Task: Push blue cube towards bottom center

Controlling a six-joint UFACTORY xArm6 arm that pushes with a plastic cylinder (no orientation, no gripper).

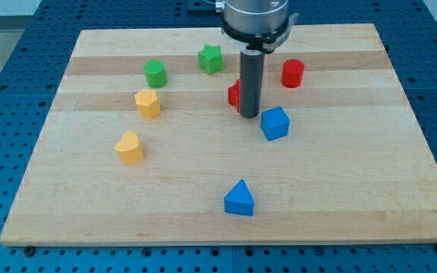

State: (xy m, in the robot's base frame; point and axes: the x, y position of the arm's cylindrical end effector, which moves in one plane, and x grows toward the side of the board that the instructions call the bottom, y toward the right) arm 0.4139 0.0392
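The blue cube (pixel 275 123) sits on the wooden board (pixel 340 182), a little right of centre. My tip (pixel 249 116) is at the end of the dark rod, just left of the blue cube and slightly above it in the view, very close to it. A blue triangular block (pixel 240 199) lies near the view's bottom centre. A red block (pixel 234 95) is partly hidden behind the rod.
A red cylinder (pixel 293 73) stands at the upper right. A green star-like block (pixel 212 58) and a green cylinder (pixel 155 73) are at the upper left. Two yellow blocks (pixel 147 103) (pixel 130 148) lie on the left.
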